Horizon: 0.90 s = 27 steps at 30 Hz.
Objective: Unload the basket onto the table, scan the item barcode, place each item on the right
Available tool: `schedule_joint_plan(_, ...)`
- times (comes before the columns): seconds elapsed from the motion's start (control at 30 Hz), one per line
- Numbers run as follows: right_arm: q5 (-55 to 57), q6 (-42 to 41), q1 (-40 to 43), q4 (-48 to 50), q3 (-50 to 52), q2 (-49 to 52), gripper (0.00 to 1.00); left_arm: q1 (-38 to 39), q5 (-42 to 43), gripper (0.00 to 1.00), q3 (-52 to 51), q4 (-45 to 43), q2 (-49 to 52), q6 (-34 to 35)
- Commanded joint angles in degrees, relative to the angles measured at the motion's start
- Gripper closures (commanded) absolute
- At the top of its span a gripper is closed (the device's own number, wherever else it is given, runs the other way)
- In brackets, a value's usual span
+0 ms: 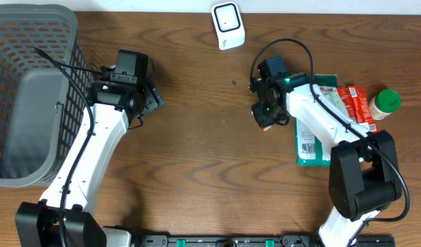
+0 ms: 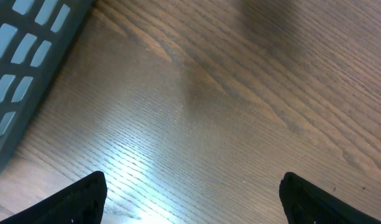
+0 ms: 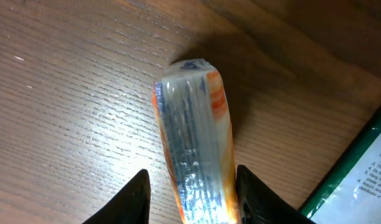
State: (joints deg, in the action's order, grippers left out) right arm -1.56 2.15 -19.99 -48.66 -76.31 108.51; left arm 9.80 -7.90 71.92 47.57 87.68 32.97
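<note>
Left gripper (image 2: 193,186) spread wide over table (image 2: 240,93) beside grey basket (image 2: 28,37) at left; right gripper (image 3: 190,180) straddling orange-and-clear packet (image 3: 193,124) near green pouch (image 1: 316,156), grip or gap impossible to tell

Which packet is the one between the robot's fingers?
The small clear packet with orange edges: it alone sits inside the right gripper. The green packet and red packet lie flat on the table.

Foil-wrapped packet (image 3: 193,143): lower end cut off by frame bottom, print blurred. Right gripper (image 3: 191,180): contact with packet unclear. Green package (image 1: 319,156): partly under right arm (image 1: 320,113), barcode label (image 1: 307,146) too small to read. Basket (image 1: 31,103): cut by left edge.
</note>
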Motion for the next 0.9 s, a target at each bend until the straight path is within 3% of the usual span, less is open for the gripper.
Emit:
schedule_joint_plan(0.0, -0.2, 0.2, 0.0, -0.4, 0.4, 0.5, 0.61, -0.2, -0.7, 0.11, 0.3, 0.2, 0.4, -0.3)
schedule_joint_plan(0.87, 2.6, 0.3, -0.2, 0.6, 0.4, 0.6, 0.62, -0.2, -0.7, 0.11, 0.3, 0.2, 0.4, -0.4)
